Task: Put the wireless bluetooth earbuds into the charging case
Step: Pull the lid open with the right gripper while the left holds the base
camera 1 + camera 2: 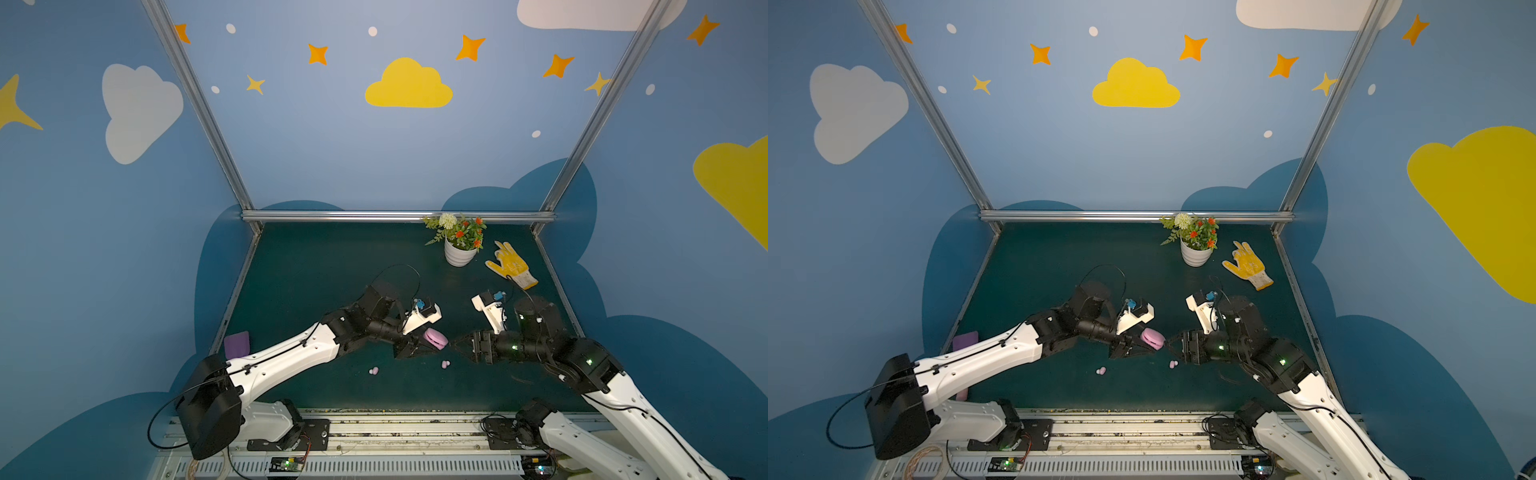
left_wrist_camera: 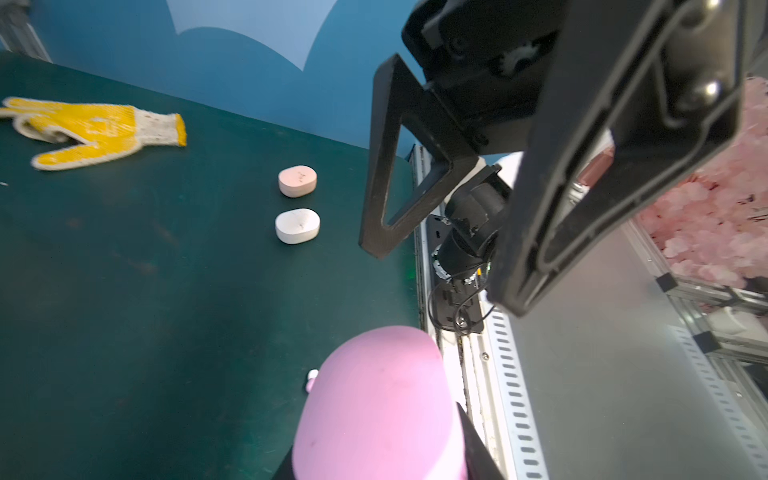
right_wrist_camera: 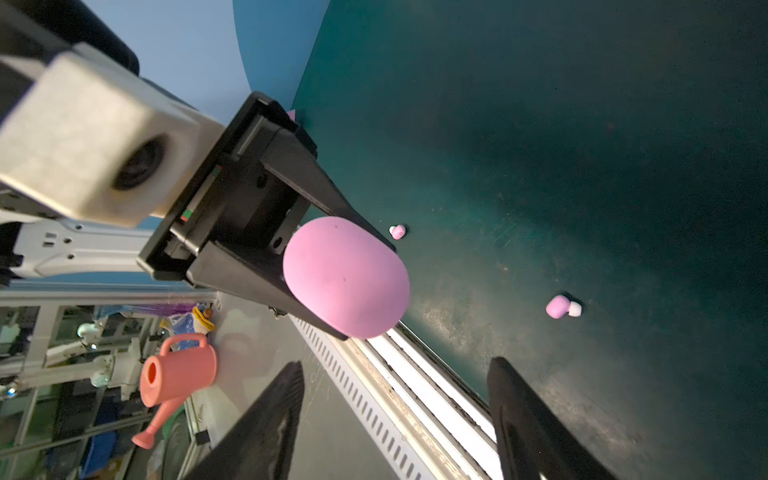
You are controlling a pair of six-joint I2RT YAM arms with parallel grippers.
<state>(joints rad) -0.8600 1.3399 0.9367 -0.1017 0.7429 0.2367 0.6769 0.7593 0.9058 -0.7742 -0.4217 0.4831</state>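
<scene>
Left fingers (image 3: pixel 249 278) clamp the lilac charging case (image 3: pixel 345 276).

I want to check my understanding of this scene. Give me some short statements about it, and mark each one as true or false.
1. The left tool holds the lilac case off the table. True.
2. The right tool is shut on an earbud. False: it is open and empty.
3. Both earbuds are inside the case. False: the lilac earbuds lie on the table.
4. The yellow glove lies beside the flower pot. True.
</scene>
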